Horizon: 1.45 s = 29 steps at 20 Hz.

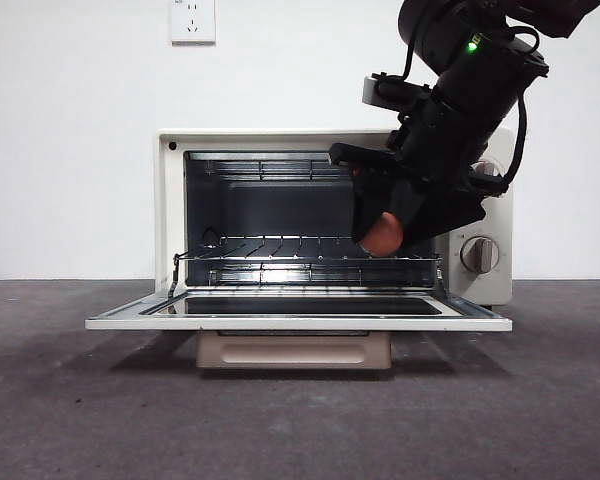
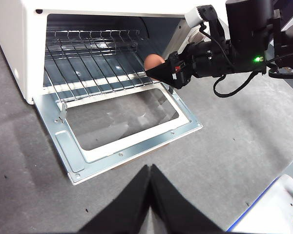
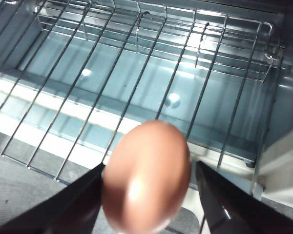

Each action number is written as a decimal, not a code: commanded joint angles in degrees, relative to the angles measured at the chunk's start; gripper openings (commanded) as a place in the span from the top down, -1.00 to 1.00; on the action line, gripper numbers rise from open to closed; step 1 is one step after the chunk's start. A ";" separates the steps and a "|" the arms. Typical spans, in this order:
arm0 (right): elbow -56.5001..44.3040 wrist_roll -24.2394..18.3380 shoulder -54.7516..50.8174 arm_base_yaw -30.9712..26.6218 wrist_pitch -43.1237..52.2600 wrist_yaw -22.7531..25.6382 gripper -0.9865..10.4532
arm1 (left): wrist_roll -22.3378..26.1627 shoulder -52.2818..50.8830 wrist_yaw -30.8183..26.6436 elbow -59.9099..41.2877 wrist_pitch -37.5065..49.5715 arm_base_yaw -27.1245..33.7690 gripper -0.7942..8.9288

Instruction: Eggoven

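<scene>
Egg [image 1: 382, 236], reddish-brown, right of centre in the front view, clamped between the right gripper's [image 1: 388, 222] jaws just above the wire rack [image 1: 280, 250] at the toaster oven's [image 1: 170, 200] open mouth. Door [image 1: 300, 318] down flat. Left gripper [image 2: 149, 171] closed, empty, well apart.

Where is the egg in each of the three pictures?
Front view: the egg peeks out under the right pincer, at the oven's open mouth.
Left wrist view: the egg sits at that pincer's tip, above the rack's front.
Right wrist view: the egg fills the foreground.
Shared landmark: the wire rack.
</scene>
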 commanded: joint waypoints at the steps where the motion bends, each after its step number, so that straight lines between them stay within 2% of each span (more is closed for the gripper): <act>1: 1.33 0.63 -0.57 0.35 0.24 0.17 0.31 | -0.11 0.35 0.22 0.39 0.70 -0.04 0.82; 6: 1.33 0.63 -3.85 0.35 -0.46 0.15 0.31 | -0.09 0.35 0.22 0.39 0.72 -0.04 0.82; 10: 1.33 0.63 -8.72 0.35 -4.96 0.04 0.31 | -0.11 0.50 0.20 0.39 1.14 -0.04 0.82; 12: 1.33 0.61 -12.76 0.39 -6.75 -1.51 0.31 | 0.50 1.68 0.15 0.39 2.29 -0.02 0.82; 18: 1.33 -0.74 -30.03 1.53 -16.96 -4.57 0.31 | -0.44 13.97 0.20 -0.74 10.95 1.95 0.82; 22: 1.33 -1.64 -41.81 1.53 -26.01 -4.50 0.31 | -1.53 25.99 0.26 -2.91 18.62 3.74 0.82; 29: 1.33 -2.14 -53.46 1.53 -31.50 -4.31 0.31 | -3.08 45.86 2.14 -2.91 29.46 4.09 0.82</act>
